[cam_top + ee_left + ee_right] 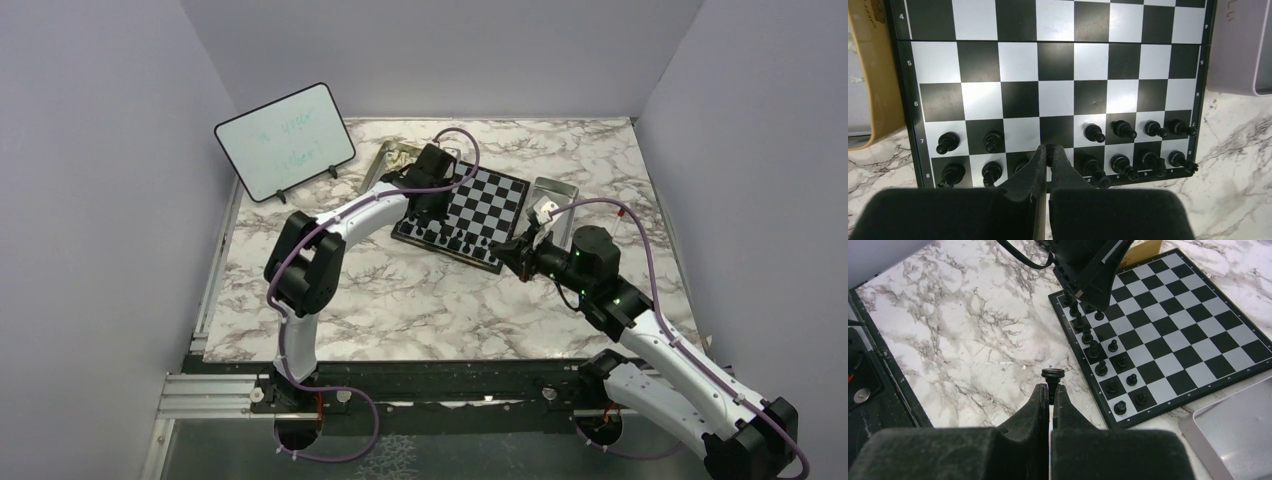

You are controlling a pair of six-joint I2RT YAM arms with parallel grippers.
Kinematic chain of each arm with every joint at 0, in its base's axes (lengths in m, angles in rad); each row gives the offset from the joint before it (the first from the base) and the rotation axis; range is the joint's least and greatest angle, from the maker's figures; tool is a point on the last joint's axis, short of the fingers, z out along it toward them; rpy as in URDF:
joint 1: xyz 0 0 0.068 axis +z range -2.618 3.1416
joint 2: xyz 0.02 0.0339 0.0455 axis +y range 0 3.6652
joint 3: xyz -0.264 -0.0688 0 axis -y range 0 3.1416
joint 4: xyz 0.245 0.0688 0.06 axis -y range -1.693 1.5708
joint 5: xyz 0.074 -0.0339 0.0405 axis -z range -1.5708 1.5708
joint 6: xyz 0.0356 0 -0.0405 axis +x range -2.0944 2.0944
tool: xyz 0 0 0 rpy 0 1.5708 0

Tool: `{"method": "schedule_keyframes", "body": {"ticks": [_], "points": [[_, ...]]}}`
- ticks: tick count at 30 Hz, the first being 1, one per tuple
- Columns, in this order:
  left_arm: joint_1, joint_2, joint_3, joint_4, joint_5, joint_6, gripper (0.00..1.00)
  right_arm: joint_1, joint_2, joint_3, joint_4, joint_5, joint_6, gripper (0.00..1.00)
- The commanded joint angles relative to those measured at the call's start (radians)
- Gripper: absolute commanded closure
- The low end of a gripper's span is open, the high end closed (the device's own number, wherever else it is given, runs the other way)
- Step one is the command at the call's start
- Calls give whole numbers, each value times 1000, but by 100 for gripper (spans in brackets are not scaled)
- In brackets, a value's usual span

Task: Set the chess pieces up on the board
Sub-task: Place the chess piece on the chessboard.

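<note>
Board (1058,95) glossy, smooth; tabletop (973,330) marble-look; chess pieces (1094,133) shiny plastic.

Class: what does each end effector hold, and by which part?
The right end effector pinches a small black chess piece by its thin stem. The left end effector is shut on another black chess piece; which part is hidden.

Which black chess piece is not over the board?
The black piece pinched in the right end effector, over the marble table; all the others are over the board.
</note>
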Motion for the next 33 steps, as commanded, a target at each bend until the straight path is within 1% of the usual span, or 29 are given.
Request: {"method": "schedule_keyframes", "body": {"ticks": [1, 12, 33], "points": [[-7, 28, 25, 13, -82, 31, 99, 6, -7, -5, -22, 17, -5, 99], [-7, 56, 24, 14, -133, 74, 99, 6, 2, -2, -18, 24, -13, 99], [-4, 75, 24, 13, -161, 104, 100, 6, 7, 2, -26, 35, -13, 99]]}}
